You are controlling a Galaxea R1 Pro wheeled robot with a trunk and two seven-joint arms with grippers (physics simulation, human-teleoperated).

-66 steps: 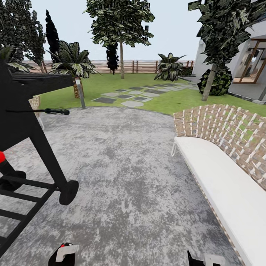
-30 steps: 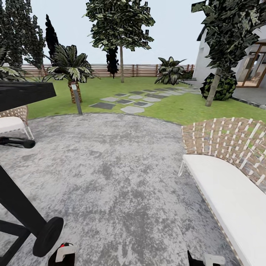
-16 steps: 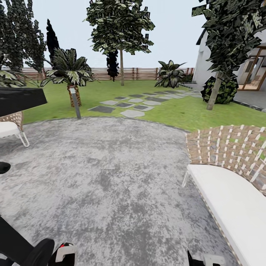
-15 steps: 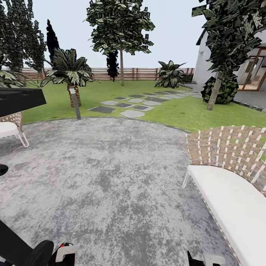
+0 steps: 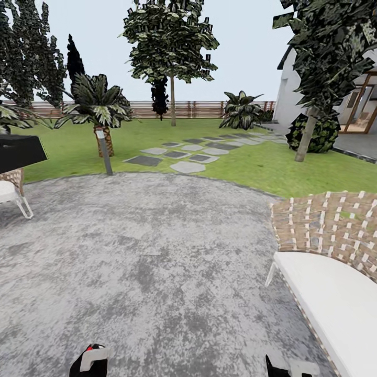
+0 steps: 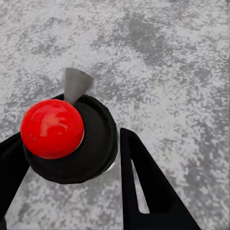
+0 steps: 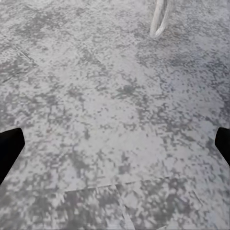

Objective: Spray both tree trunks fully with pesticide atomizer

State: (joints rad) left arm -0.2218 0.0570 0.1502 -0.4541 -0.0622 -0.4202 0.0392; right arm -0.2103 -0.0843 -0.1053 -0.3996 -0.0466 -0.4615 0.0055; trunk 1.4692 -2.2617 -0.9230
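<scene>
Robot on a mottled grey paved patio (image 5: 157, 262), facing the garden lawn (image 5: 251, 162).

The patio runs in a curve to the grass at about 12 o'clock; grey stepping stones (image 5: 183, 154) cross the lawn toward a brown slat fence (image 5: 188, 109) along the back. A woven-backed bench with a white cushion (image 5: 330, 293) stands at 3 o'clock, a second white seat (image 5: 8, 193) at 9 o'clock under a black slab. A short palm (image 5: 97, 104) and a grey post (image 5: 104, 154) sit at 11 o'clock, a thin-trunked tree (image 5: 172, 47) at 12, a white house (image 5: 335, 99) at 2. The left gripper (image 6: 72, 158) has its black fingers (image 6: 143, 187) closed around the pesticide atomizer (image 6: 67, 139), red knob and grey nozzle up, over the paving. The right gripper (image 7: 115, 143) hangs spread wide, holding nothing.
</scene>
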